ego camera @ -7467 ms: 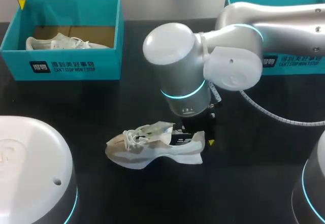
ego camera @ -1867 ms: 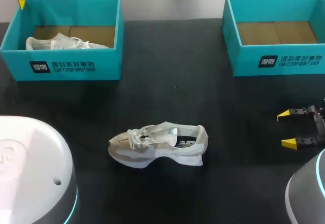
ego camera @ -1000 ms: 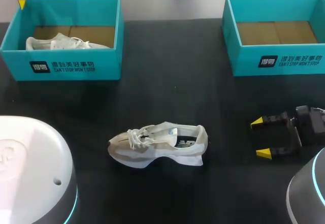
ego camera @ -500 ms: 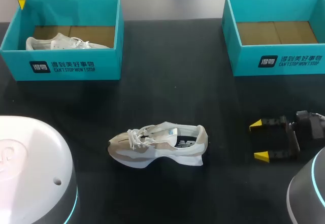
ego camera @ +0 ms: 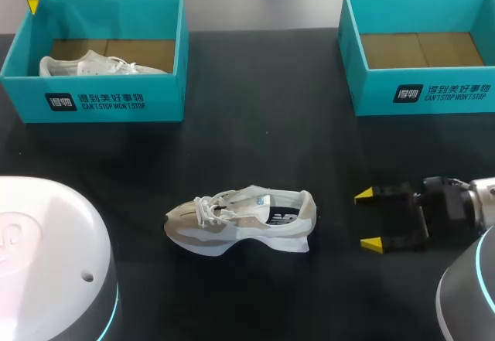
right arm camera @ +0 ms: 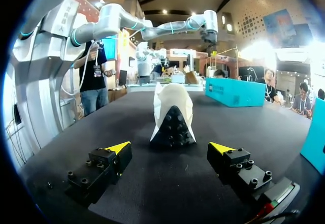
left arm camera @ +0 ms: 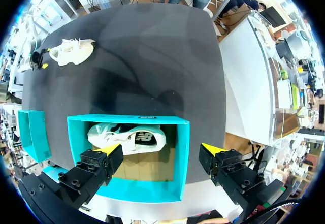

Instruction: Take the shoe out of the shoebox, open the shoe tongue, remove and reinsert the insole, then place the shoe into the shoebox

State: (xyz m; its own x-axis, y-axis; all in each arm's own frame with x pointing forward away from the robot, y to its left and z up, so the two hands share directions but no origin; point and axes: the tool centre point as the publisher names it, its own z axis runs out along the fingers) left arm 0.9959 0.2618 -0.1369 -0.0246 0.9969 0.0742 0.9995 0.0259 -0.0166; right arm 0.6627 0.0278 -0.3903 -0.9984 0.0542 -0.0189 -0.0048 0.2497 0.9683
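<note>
Black table holds shoe, left shoebox, right shoebox

Shoes: two cream lace-up sneakers
Boxes: two open teal cardboard shoeboxes
Grippers: two black yellow-tipped grippers

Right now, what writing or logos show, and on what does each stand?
Left shoebox, front wall: dark logo square and two dark lines of brand print, not quoted here.
Right shoebox, front wall: the same logo and print.
Shoe on the table: light marking on its dark insole, too small to read.
Shoe in the left shoebox: a white logo on its insole.
</note>
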